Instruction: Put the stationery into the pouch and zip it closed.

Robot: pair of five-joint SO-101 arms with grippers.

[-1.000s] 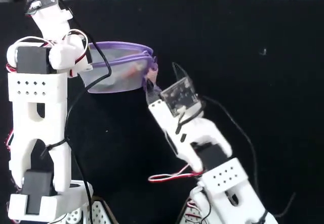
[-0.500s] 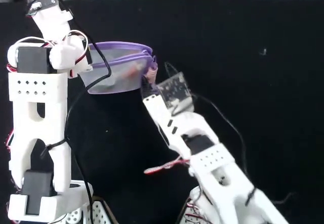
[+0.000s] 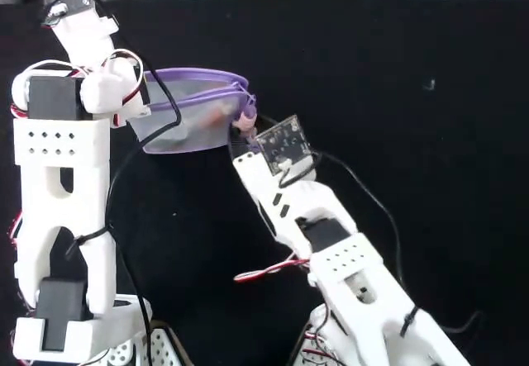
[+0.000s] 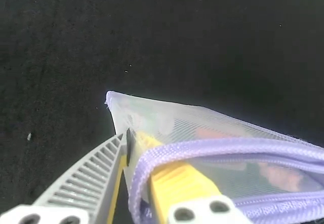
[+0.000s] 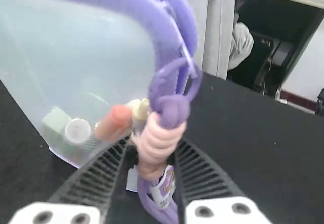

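The clear mesh pouch with a purple zip hangs above the black table, its two zip edges standing apart along the top. My left gripper is shut on the pouch's left end; its grey and yellow fingers pinch the pouch at the corner, left gripper. My right gripper is at the pouch's right end. There its fingers close on the pink coiled cord hanging from the purple zip pull, right gripper. Inside the pouch lie a green eraser and a pink piece.
The black table spreads wide to the right of and behind the pouch. The left arm's white tower stands at the left. A chair with grey cloth is in the room beyond the table edge.
My right arm has swung left and stretched toward the pouch's right end, bringing its gripper up to the zip pull. The left arm and pouch have stayed still.
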